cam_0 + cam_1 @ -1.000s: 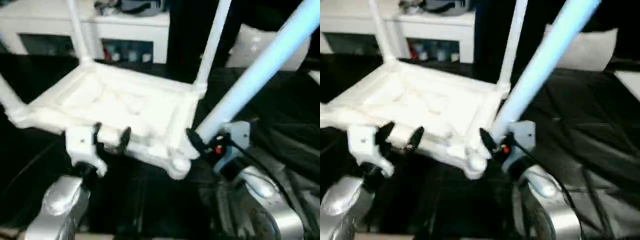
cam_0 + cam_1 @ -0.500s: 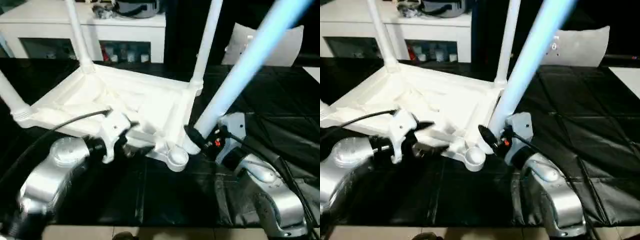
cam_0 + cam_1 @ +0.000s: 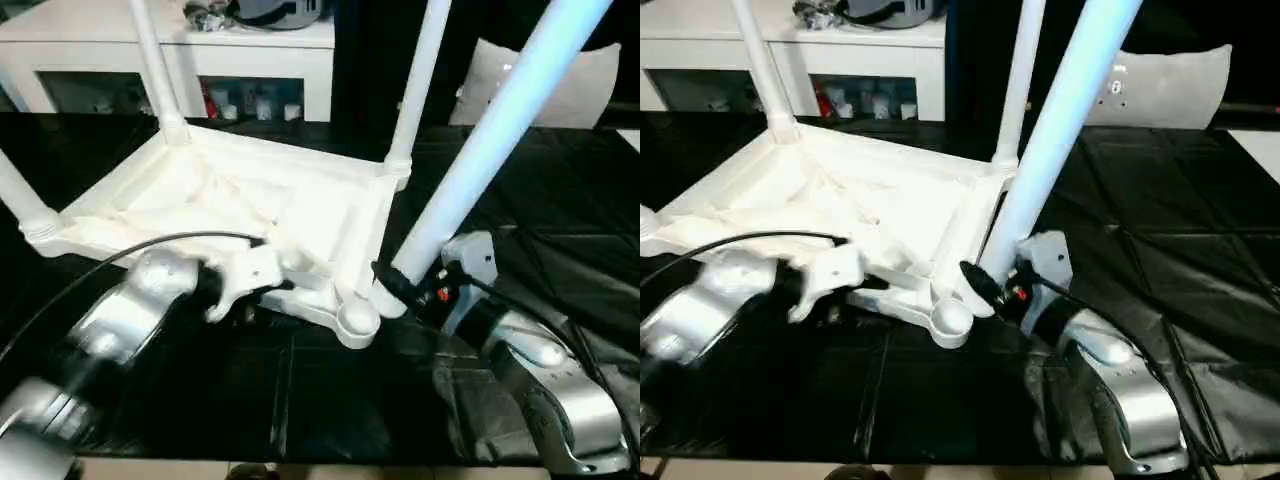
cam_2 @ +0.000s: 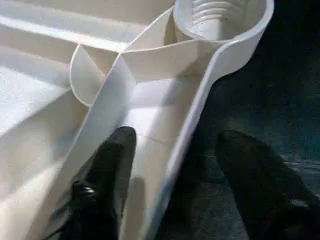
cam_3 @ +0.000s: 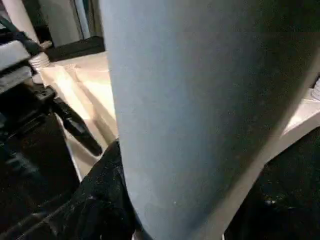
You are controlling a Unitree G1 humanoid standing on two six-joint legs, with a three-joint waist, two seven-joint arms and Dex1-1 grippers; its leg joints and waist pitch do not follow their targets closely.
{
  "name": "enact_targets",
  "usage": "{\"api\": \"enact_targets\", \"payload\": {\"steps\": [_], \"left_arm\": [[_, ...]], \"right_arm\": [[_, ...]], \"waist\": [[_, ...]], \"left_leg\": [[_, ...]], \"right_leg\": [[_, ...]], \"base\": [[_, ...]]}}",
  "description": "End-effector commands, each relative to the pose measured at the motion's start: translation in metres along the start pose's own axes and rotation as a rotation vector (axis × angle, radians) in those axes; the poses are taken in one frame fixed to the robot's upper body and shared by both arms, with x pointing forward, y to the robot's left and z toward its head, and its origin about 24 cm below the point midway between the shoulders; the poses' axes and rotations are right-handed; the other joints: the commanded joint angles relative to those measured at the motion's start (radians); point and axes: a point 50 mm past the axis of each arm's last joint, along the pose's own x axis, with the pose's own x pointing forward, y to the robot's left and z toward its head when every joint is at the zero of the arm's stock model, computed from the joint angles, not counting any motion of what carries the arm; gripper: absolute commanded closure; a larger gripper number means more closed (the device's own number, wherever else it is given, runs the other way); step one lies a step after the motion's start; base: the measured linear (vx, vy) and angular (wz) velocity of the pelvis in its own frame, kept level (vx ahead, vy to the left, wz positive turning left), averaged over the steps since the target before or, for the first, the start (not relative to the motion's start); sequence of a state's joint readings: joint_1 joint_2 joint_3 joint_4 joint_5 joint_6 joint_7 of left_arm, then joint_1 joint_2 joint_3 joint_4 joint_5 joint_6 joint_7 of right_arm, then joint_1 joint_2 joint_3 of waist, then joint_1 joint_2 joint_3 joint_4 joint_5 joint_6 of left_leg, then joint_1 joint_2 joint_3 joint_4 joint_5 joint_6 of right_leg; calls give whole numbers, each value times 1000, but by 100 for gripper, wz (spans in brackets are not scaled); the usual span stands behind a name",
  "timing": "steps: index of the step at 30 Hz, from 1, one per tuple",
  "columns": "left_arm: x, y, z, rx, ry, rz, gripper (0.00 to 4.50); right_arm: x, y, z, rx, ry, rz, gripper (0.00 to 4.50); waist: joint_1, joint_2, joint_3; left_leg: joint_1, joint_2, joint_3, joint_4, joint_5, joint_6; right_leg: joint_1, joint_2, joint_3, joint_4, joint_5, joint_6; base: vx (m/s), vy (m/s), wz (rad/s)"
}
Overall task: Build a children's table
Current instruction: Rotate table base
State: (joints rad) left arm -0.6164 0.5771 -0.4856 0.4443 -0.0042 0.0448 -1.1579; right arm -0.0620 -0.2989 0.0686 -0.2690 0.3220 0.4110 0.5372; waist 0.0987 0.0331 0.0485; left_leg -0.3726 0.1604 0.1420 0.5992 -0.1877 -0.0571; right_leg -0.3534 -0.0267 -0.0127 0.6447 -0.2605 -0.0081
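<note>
A black quilted mat [image 3: 1200, 260] covers the work table. Behind stands a white cabinet [image 3: 260, 40] with dark openings holding small items. A white cushion [image 3: 1170, 90] lies far right.

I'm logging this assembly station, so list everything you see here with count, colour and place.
Tabletop: one, white, upside down on the black surface, ribbed underside up.
Fitted legs: three, white, standing in the two far corners and the robot's near left corner.
Loose leg: one, pale blue-white, tilted, its lower end beside the empty socket.
Empty socket: one, white, tabletop's near right corner.
Cabinet: one, white with dark openings, behind the table.
Black surface: one, under everything.
Left gripper: one, black fingers straddling the tabletop's near rim.
Right gripper: one, black fingers, shut on the loose leg.
</note>
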Motion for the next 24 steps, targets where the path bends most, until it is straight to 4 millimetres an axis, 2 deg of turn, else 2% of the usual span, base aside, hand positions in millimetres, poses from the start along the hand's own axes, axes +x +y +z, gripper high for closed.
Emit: {"api": "enact_targets", "payload": {"steps": [1,2,3,4,5,6,7,8,9,11,12,13,15,19,21,23,24], "left_arm": [[1,7,-3,53,53,-20,194],[3,10,-4,66,69,-20,194],[4,14,-5,78,82,-17,206],[4,14,-5,78,82,-17,214],[5,17,-5,93,94,-11,226],[7,21,-6,105,103,-13,232],[7,22,-6,108,103,-18,241],[7,22,-6,108,103,-18,252],[8,23,-6,110,102,-32,263],[8,24,-6,113,101,-41,277],[8,25,-6,114,99,-48,286],[8,25,-6,114,99,-50,286],[9,25,-7,100,98,-76,317],[8,26,-7,81,84,-94,331],[9,26,-1,-22,-17,-129,362],[8,24,-1,-70,-25,-160,368],[7,22,-5,-105,9,-193,375]], "right_arm": [[-5,0,6,-17,-29,8,261],[-7,0,6,-19,-27,6,261],[-8,0,6,-20,-26,5,261],[-8,0,6,-20,-26,5,261],[-9,0,6,-22,-26,2,261],[-12,1,5,-22,-26,0,261],[-13,2,5,-22,-26,-1,261],[-13,2,5,-22,-26,-1,261],[-14,3,5,-22,-25,-2,261],[-16,3,5,-22,-25,-3,261],[-16,4,5,-21,-24,-4,261],[-17,4,5,-21,-24,-4,261],[-18,4,4,-20,-21,-1,261],[-18,6,4,-18,-19,12,261],[-18,8,5,-16,-18,32,261],[-17,9,5,-19,-16,40,261],[-16,9,5,-22,-14,49,261]], "waist": [[4,17,-58],[2,12,-56],[2,16,-58],[4,14,-58],[7,28,-60],[7,30,-59],[7,36,-60],[5,30,-59],[6,31,-59],[6,33,-58],[6,39,-57],[6,37,-57],[6,39,-57],[7,37,-58],[8,38,-58],[8,37,-58],[10,29,-59]], "left_leg": [[16,59,-21,-72,-170,-39],[16,57,-19,-71,-173,-35],[17,57,-19,-70,-173,-34],[15,57,-20,-69,-164,-31],[14,59,-22,-67,-149,-31],[12,59,-22,-66,-146,-28],[13,60,-22,-65,-140,-26],[13,60,-20,-66,-144,-25],[13,60,-21,-67,-147,-23],[13,60,-21,-67,-163,-23],[15,62,-21,-69,-173,-26],[14,63,-22,-69,-170,-26],[15,65,-23,-71,-178,-26],[14,65,-22,-69,-169,-20],[15,66,-22,-69,-156,-14],[15,66,-21,-69,-155,-11],[15,66,-20,-68,-146,-5]], "right_leg": [[33,-109,48,-76,69,-177],[32,-107,48,-81,58,-174],[35,-108,49,-82,51,-176],[36,-109,49,-81,52,-177],[37,-113,49,-75,62,-183],[37,-111,49,-78,60,-182],[36,-109,49,-77,77,-184],[36,-108,49,-79,79,-185],[37,-110,49,-78,77,-191],[35,-111,49,-82,33,-195],[34,-112,50,-85,11,-196],[36,-112,50,-84,13,-196],[34,-114,50,-83,21,-205],[36,-117,51,-82,33,-214],[34,-117,50,-79,61,-228],[34,-118,50,-78,69,-235],[36,-119,49,-74,75,-239]], "base": [[0,0,0],[0,0,0],[0,0,0],[0,0,0],[0,0,0],[0,0,0],[0,0,0],[0,0,0],[0,0,0],[0,0,0],[0,0,0],[0,0,0],[0,0,0],[0,0,0],[0,0,0],[0,0,0],[0,0,0]]}}
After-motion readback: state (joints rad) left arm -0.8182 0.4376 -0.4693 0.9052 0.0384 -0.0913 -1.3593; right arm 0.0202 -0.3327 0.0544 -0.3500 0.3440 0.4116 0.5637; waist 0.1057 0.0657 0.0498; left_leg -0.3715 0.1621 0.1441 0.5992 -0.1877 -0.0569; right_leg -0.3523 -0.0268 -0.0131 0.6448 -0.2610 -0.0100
